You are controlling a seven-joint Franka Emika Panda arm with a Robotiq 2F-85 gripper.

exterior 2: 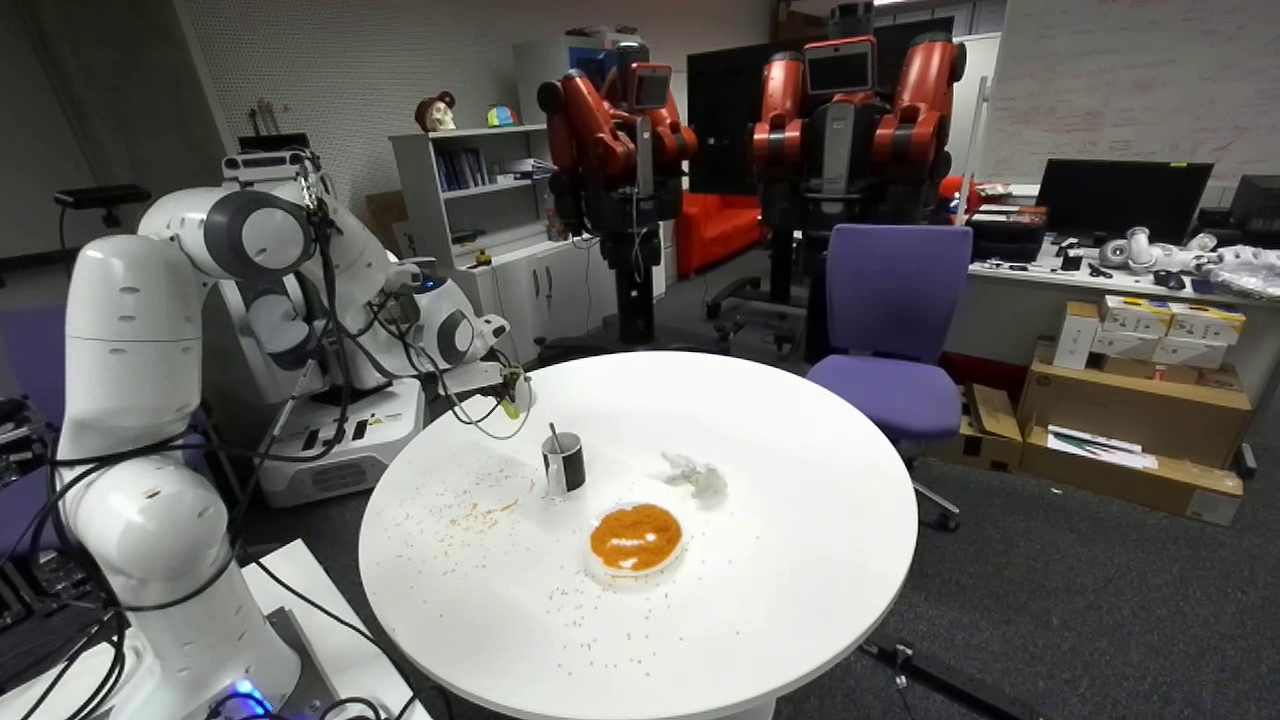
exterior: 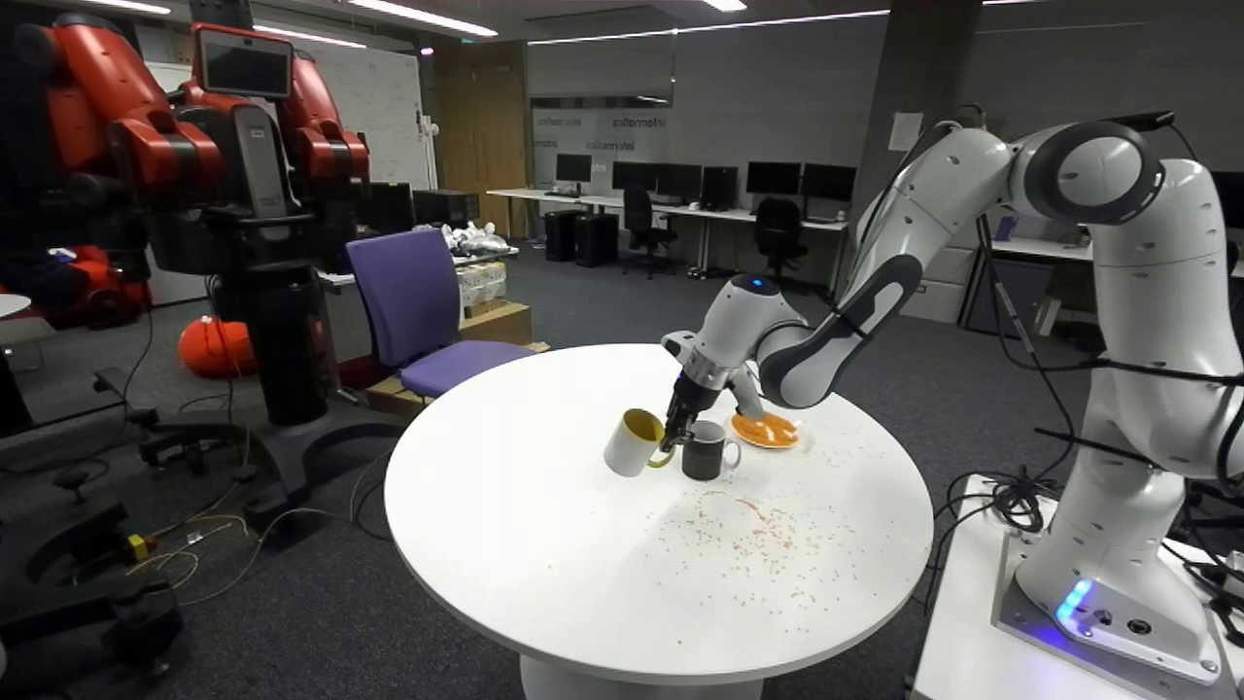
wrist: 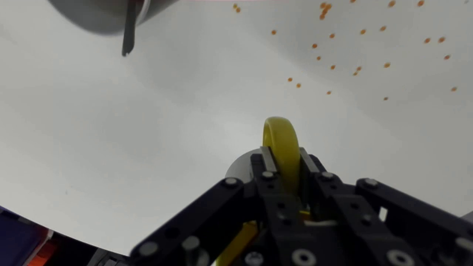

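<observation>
- Round white table [exterior: 515, 544], one, on dark carpet [exterior: 321, 603] in a lab; we log a purple chair [exterior: 406, 297] at its eleven o'clock in an exterior view.
- Red two-armed robots [exterior 2: 840, 150], two, beyond the table.
- Gripper [wrist: 286, 159], one: pads [wrist: 269, 159] pinching a yellow handle [wrist: 282, 131] from both sides.
- White mug [exterior: 627, 449], yellow inside, one: held by that handle at the gripper's nine o'clock in an exterior view, tilted, mouth toward one; from these angles we cannot be sure its base clears the table.
- Dark mug [exterior: 702, 455], one: upright, just beside the gripper at three o'clock in an exterior view, a utensil [exterior 2: 553, 437] leaning in it.
- Plate [exterior 2: 597, 570] of orange grains [exterior 2: 635, 525], one, at the dark mug's five o'clock in an exterior view; crumpled pale item [exterior 2: 705, 482] at the plate's one.
- Loose grains [exterior: 763, 530], scattered at the table's four o'clock in an exterior view.
</observation>
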